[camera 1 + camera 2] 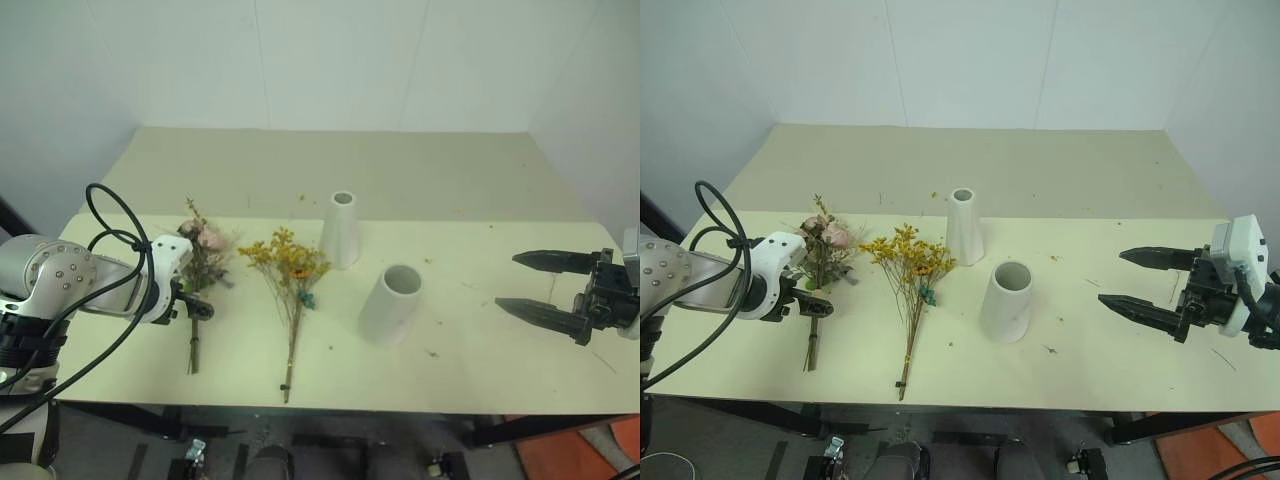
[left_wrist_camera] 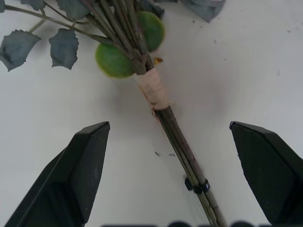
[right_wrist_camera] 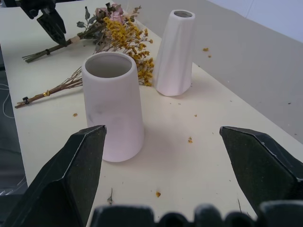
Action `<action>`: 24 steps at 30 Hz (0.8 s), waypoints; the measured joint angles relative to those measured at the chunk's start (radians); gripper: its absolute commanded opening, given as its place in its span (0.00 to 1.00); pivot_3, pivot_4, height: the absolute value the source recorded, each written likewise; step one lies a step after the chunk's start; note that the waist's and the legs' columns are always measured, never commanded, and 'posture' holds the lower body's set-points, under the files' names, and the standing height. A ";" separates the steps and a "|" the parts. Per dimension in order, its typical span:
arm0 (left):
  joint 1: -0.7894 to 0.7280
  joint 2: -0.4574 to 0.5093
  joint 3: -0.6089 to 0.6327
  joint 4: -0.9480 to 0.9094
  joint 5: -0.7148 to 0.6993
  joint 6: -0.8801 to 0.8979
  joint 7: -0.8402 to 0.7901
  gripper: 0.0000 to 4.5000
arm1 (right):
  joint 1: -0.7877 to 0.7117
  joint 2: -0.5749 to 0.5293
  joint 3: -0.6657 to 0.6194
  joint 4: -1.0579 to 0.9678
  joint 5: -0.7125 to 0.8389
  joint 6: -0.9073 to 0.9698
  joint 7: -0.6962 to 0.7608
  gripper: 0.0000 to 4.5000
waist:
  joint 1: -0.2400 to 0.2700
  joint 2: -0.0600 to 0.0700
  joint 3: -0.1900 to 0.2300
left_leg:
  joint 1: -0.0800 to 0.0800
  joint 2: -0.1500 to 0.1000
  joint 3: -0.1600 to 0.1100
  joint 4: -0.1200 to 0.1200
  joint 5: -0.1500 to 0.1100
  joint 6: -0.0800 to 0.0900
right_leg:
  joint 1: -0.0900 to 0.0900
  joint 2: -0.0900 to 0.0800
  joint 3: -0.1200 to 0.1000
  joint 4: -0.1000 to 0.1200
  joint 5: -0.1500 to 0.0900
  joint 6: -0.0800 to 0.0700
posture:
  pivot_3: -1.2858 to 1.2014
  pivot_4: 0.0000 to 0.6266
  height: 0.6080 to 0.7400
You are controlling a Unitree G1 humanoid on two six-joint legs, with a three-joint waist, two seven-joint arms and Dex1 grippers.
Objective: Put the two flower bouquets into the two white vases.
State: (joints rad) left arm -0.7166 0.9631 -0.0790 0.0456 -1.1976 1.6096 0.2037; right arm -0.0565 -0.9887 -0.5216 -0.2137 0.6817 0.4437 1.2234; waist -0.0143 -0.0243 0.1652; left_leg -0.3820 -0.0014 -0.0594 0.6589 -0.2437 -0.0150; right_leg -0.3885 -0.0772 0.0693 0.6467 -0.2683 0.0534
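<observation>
**Table stock: two bouquets, two vases, both grippers spread**

Table point(image 1: 470, 180): cream top, flecked with dried crumbs.
Rose bouquet point(image 1: 203, 245): lying flat near the left edge, stems toward the front edge.
Yellow bouquet point(image 1: 288, 268): flat, just beside the roses, toward the centre.
Tall slim vase point(image 1: 341, 229): upright, mid-table.
Wide vase point(image 1: 392, 303): upright, nearer the front edge, empty.
Left gripper point(image 2: 170, 175): fingers spread, straddling the rose stems, not touching.
Right gripper point(image 1: 538, 285): fingers spread, empty, near the right edge.
</observation>
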 measured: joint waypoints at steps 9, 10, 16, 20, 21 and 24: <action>-0.050 -0.107 -0.004 0.145 -0.020 0.000 0.172 0.85 | -0.001 0.000 0.000 -0.013 0.007 0.000 -0.005 1.00 | 0.000 0.000 0.000 | 0.000 0.000 0.000 0.000 0.000 0.000 | 0.000 0.000 0.000 0.000 0.000 0.000 | 0.52 0.24 1.00; -0.053 -0.113 -0.004 0.146 -0.020 0.000 0.181 0.79 | -0.001 0.000 0.000 -0.013 0.007 0.000 -0.005 1.00 | 0.000 0.000 0.000 | 0.000 0.000 0.000 0.000 0.000 0.000 | 0.000 0.000 0.000 0.000 0.000 0.000 | 0.52 0.24 1.00; -0.057 -0.134 0.009 0.147 -0.015 0.000 0.223 0.35 | 0.003 0.000 -0.002 -0.015 0.008 0.000 -0.005 1.00 | -0.002 0.000 0.000 | 0.000 0.000 0.000 0.000 0.000 0.000 | 0.000 0.000 0.000 0.000 0.000 0.000 | 0.52 0.24 1.00; -0.057 -0.146 0.033 0.157 0.023 0.000 0.252 0.06 | 0.000 0.000 -0.002 -0.015 0.008 0.000 -0.005 1.00 | -0.001 0.000 0.000 | 0.000 -0.001 0.000 0.000 0.000 0.000 | 0.000 0.000 0.000 0.000 0.000 0.000 | 0.52 0.24 1.00; -0.057 -0.148 0.044 0.161 0.033 0.000 0.258 0.02 | -0.003 0.001 -0.002 -0.015 0.008 0.000 -0.006 1.00 | -0.001 0.000 0.000 | 0.000 -0.001 0.000 0.000 0.000 0.000 | 0.000 0.000 0.000 0.000 0.000 0.000 | 0.52 0.24 1.00; -0.058 -0.165 0.076 0.166 0.070 0.000 0.286 0.02 | -0.011 0.004 0.001 -0.015 0.008 0.000 -0.007 1.00 | 0.000 0.000 0.000 | 0.000 -0.001 0.000 0.000 0.000 0.000 | 0.000 0.000 0.000 0.000 0.000 0.000 | 0.52 0.24 1.00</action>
State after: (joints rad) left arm -0.7744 0.7985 -0.0034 0.2120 -1.1280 1.6097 0.4896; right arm -0.0675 -0.9843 -0.5208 -0.2288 0.6899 0.4437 1.2164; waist -0.0144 -0.0242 0.1650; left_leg -0.3822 -0.0020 -0.0595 0.6590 -0.2435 -0.0153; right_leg -0.3885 -0.0773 0.0695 0.6465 -0.2682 0.0533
